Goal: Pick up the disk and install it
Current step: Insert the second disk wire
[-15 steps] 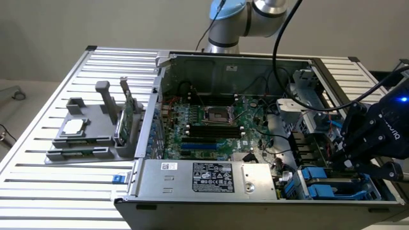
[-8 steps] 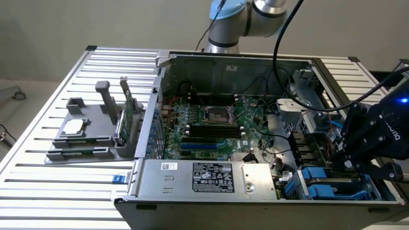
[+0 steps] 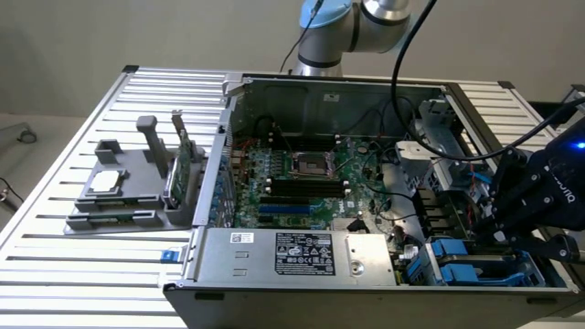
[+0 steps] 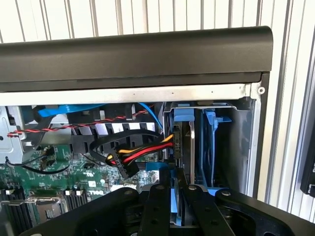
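The disk [image 4: 183, 142] stands on edge in the drive bay [image 3: 475, 267] at the case's front corner, on the exterior view's right. I see its thin metal edge and its blue carrier rail. My gripper [image 4: 173, 204] hangs right above it, and its black fingers [image 4: 156, 209] are shut on the blue rail at the disk's near end. In the exterior view my gripper [image 3: 498, 236] reaches down at the bay's far side. A second blue carrier [image 4: 211, 142] sits beside the disk, against the case wall.
The open computer case [image 3: 274, 288] lies on a slatted metal table [image 3: 82, 274]. Red, yellow and black power cables [image 4: 133, 155] hang close to the disk. A motherboard [image 3: 302, 185] and a power supply [image 3: 302, 255] fill the case. A grey fixture [image 3: 119, 199] on the exterior view's left holds a green card [image 3: 185, 164].
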Robot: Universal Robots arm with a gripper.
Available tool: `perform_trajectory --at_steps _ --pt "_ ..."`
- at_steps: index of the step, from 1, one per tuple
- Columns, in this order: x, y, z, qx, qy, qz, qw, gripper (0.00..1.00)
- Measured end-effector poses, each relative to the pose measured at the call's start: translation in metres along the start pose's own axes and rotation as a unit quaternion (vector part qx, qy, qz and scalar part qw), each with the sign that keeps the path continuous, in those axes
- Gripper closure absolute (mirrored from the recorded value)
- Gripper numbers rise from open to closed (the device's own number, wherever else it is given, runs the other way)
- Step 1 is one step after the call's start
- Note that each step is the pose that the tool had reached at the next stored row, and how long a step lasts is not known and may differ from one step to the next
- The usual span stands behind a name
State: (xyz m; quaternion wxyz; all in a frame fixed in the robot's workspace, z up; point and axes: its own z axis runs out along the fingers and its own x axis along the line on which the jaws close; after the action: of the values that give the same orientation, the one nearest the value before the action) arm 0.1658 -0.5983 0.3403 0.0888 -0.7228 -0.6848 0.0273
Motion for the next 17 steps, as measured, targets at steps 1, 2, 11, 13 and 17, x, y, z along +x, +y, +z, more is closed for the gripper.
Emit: perform_trajectory --at_steps 1,2,11,13,17 --pt "-0.0001 0.0 0.0 0.0001 0.0 0.0 1.0 0.84" --pt "-0.0001 0.0 0.0 0.0002 0.0 0.0 1.0 0.84" --pt "-0.0021 0.0002 -0.0002 0.0019 -0.0002 0.0 1.0 0.84" --pt "-0.0025 0.0004 -0.0003 0.0023 -0.0002 0.0 1.0 0.84" --pt "-0.0029 0.001 -0.0004 0.0026 -0.0002 0.0 1.0 0.84"
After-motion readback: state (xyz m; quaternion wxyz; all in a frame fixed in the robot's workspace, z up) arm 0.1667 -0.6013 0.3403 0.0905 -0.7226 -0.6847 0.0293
